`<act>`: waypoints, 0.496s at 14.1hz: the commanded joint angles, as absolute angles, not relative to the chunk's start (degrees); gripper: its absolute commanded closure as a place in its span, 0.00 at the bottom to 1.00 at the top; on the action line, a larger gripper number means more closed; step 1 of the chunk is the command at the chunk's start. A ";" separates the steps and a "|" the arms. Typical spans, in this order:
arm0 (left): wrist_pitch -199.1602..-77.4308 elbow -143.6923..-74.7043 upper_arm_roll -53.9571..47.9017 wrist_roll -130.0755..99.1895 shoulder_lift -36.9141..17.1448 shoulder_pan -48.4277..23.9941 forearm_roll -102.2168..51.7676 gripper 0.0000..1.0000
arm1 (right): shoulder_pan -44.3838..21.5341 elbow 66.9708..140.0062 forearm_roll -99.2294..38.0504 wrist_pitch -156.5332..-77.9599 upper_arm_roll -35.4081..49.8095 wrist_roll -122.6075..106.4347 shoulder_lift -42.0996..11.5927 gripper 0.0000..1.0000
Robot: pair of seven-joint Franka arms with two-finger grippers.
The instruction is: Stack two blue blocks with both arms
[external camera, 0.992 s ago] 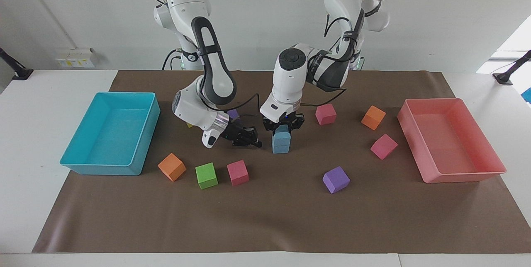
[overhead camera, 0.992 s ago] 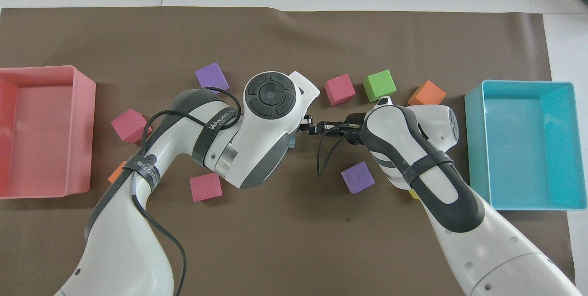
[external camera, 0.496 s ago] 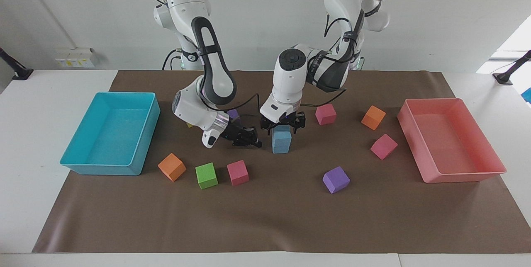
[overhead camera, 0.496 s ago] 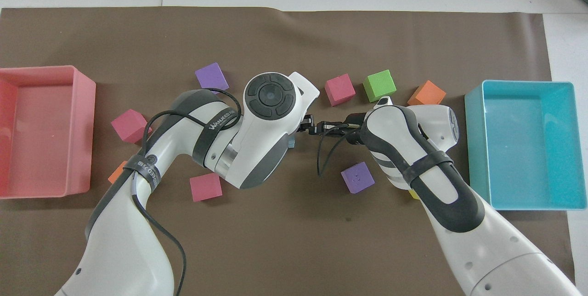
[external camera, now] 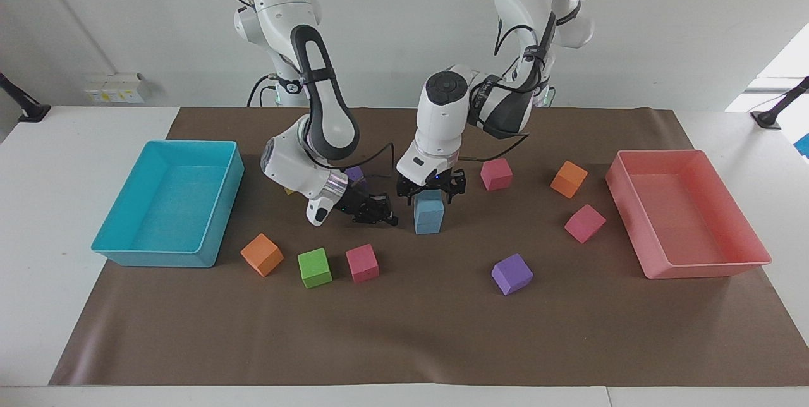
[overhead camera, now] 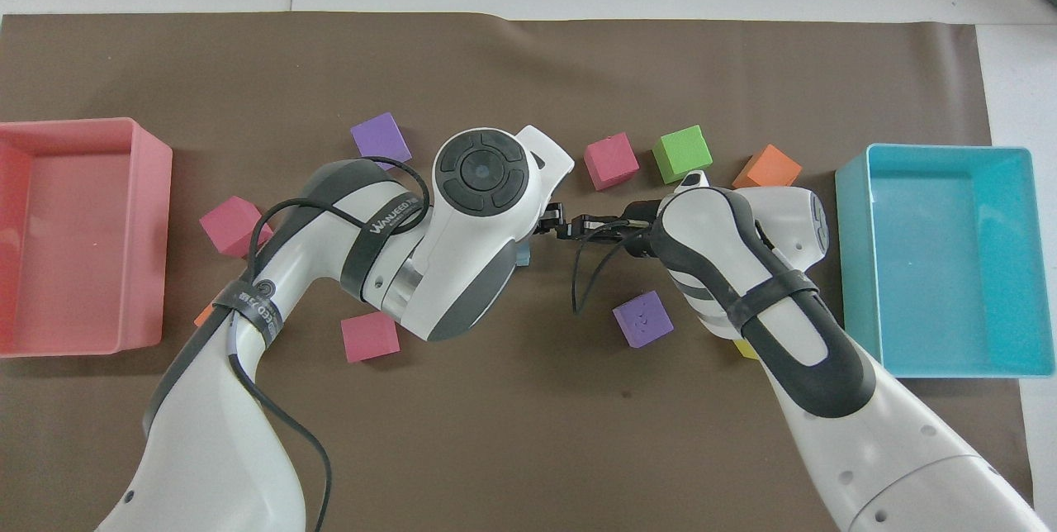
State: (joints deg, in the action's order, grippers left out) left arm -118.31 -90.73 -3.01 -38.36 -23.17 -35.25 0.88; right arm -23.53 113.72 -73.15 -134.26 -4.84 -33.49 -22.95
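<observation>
Two sky-blue blocks stand stacked, the upper blue block [external camera: 429, 203] on the lower blue block [external camera: 428, 224], mid-table on the brown mat. In the overhead view only a sliver of the stack [overhead camera: 523, 254] shows under the left arm. My left gripper [external camera: 431, 189] hangs straight down over the stack. It is open, and its fingers straddle the top edge of the upper block without gripping it. My right gripper [external camera: 378, 212] is low and tilted, just beside the stack toward the right arm's end, and holds nothing.
A turquoise tray [external camera: 126, 249] stands at the right arm's end and a pink tray [external camera: 701, 268] at the left arm's end. Loose cubes lie around: orange [external camera: 261, 254], green [external camera: 314, 267], pink [external camera: 362, 263], purple [external camera: 512, 273], pink [external camera: 584, 223], orange [external camera: 569, 179], pink [external camera: 496, 174].
My left gripper has opened off the upper blue block and risen a little. The stack stays standing. My right gripper has barely moved.
</observation>
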 commanded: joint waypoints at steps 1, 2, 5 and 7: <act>-117.07 -92.37 -2.29 -38.41 -19.17 -35.95 1.93 0.00 | -23.03 114.00 -73.92 -135.26 -4.48 -35.60 -21.71 1.00; -116.90 -92.37 -2.29 -38.41 -18.38 -35.77 1.93 0.00 | -22.85 113.99 -73.05 -135.26 -4.66 -35.51 -21.53 1.00; -112.78 -92.55 -2.29 -37.97 -15.57 -35.33 1.93 0.00 | -21.63 113.38 -66.99 -135.09 -4.83 -34.89 -20.39 0.89; -111.54 -92.55 -2.29 -35.96 -13.98 -33.93 1.85 0.00 | -20.84 113.38 -63.47 -135.00 -4.92 -34.81 -19.25 0.03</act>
State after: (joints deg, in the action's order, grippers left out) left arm -113.17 -90.78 -2.61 -37.82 -16.86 -34.97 0.89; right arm -22.17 112.75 -66.42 -134.56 -5.22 -33.59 -21.08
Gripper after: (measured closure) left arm 0.000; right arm 0.841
